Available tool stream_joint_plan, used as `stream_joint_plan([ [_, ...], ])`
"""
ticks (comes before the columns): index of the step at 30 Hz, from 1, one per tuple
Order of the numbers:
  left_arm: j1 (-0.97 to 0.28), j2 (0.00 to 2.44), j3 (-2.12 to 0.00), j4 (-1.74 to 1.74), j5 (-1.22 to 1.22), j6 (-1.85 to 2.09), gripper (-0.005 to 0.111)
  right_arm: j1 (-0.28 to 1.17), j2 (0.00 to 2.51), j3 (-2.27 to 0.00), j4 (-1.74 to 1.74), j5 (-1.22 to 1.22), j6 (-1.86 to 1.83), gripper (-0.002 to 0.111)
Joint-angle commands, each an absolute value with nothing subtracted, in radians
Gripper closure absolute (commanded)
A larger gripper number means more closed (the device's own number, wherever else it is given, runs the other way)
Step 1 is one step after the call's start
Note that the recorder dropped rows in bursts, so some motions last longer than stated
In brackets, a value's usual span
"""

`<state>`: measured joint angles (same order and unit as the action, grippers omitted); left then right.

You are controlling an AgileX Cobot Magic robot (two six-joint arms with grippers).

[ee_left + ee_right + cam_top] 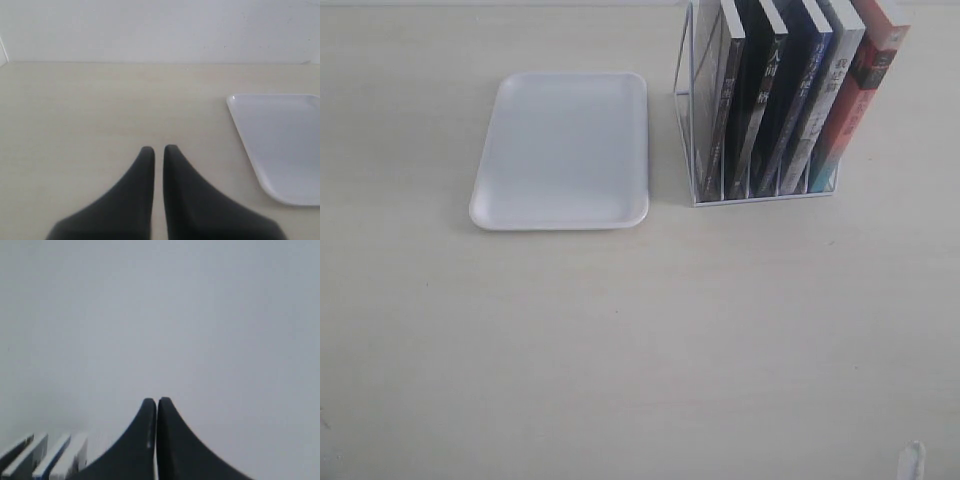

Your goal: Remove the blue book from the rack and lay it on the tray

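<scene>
Blue book [798,110] is standing in the white wire rack [700,120] up at about 1 o'clock in the exterior view. It's the middle one of five, with a black spine on its 9 o'clock side and a pale spine on its 3 o'clock side. The tray [565,150] lies flat on the table [640,350] just beside the rack, on its 9 o'clock side, with nothing on it.

So I'd say we're right at the start, nothing grabbed yet. The left pincer [158,149] has its jaws nearly together with only a sliver of gap, holding nothing, and it is held back out of the exterior view, well away from the tray. The right pincer [157,401] is pressed fully together, also empty, with the tops of the books just showing below it.

My guess for the next move: the right arm opens up, comes down over that middle spine and pinches it without snagging the neighbours or the wire dividers, since the fit looks tight.
</scene>
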<state>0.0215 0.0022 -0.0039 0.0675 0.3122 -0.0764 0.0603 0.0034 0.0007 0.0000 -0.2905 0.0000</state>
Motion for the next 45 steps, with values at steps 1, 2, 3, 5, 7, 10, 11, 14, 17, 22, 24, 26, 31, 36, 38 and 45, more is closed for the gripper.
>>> stream_joint_plan([
  [1,0.013,0.0,0.0,0.069,0.306,-0.074,0.101,0.055,0.0,-0.024,0.052,-0.436,0.0,0.108],
  [2,0.013,0.0,0.0,0.069,0.306,-0.074,0.101,0.055,0.0,-0.046,0.069,-0.432,0.0,0.108],
  [3,0.013,0.0,0.0,0.069,0.306,-0.074,0.101,0.055,0.0,-0.077,0.086,-0.429,-0.015,0.108],
  [5,0.013,0.0,0.0,0.069,0.306,-0.074,0.101,0.055,0.0,-0.156,0.093,-0.386,-0.045,0.108],
  [7,0.013,0.0,0.0,0.069,0.306,-0.074,0.101,0.055,0.02,-0.249,0.093,-0.277,-0.078,0.108],
  [10,0.013,0.0,0.0,0.069,0.306,-0.074,0.101,0.055,0.111,-0.413,0.093,0.014,-0.153,0.108],
  [11,0.013,0.0,0.0,0.069,0.306,-0.074,0.101,0.055,0.143,-0.462,0.093,0.125,-0.179,0.108],
  [14,0.013,0.0,0.0,0.069,0.306,-0.074,0.101,0.055,0.268,-0.562,0.093,0.41,-0.196,0.108],
  [17,0.013,0.0,0.0,0.069,0.306,-0.074,0.101,0.055,0.356,-0.592,0.097,0.526,-0.19,0.108],
  [22,0.013,0.0,0.0,0.069,0.306,-0.074,0.101,0.055,0.423,-0.592,0.104,0.491,-0.19,0.108],
  [24,0.013,0.0,0.0,0.069,0.306,-0.074,0.101,0.055,0.43,-0.592,0.108,0.485,-0.19,0.108],
  [26,0.013,0.0,0.0,0.069,0.306,-0.074,0.101,0.055,0.43,-0.592,0.108,0.476,-0.19,0.108],
  [31,0.013,0.0,0.0,0.069,0.306,-0.074,0.101,0.055,0.43,-0.592,0.148,0.474,-0.185,0.108],
  [36,0.013,0.0,0.0,0.069,0.306,-0.074,0.101,0.055,0.431,-0.592,0.243,0.406,-0.185,0.108],
  [38,0.013,0.0,0.0,0.069,0.306,-0.074,0.101,0.055,0.435,-0.592,0.306,0.362,-0.185,0.108],
  [45,0.013,0.0,0.0,0.069,0.306,-0.074,0.101,0.061,0.642,-0.666,0.371,0.409,-0.253,0.108],
])
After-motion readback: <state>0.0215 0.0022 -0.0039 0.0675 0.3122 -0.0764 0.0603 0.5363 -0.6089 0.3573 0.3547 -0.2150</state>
